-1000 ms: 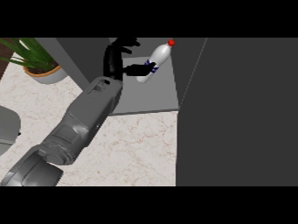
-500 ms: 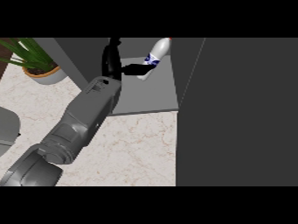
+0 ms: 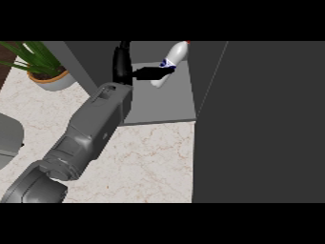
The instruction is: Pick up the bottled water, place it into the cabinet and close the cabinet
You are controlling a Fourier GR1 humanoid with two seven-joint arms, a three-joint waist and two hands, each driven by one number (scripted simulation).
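Left hand [image 3: 131, 71] of mine pinches the bottled water [image 3: 170, 63] (tilted, red cap up) inside the open cabinet [image 3: 157, 102], above its grey shelf; a potted plant [image 3: 42, 71] stands on the bench [image 3: 144, 157].

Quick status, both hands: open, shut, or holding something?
Left hand: shut on the bottled water, holding it tilted inside the cabinet.
Right hand: not in view.
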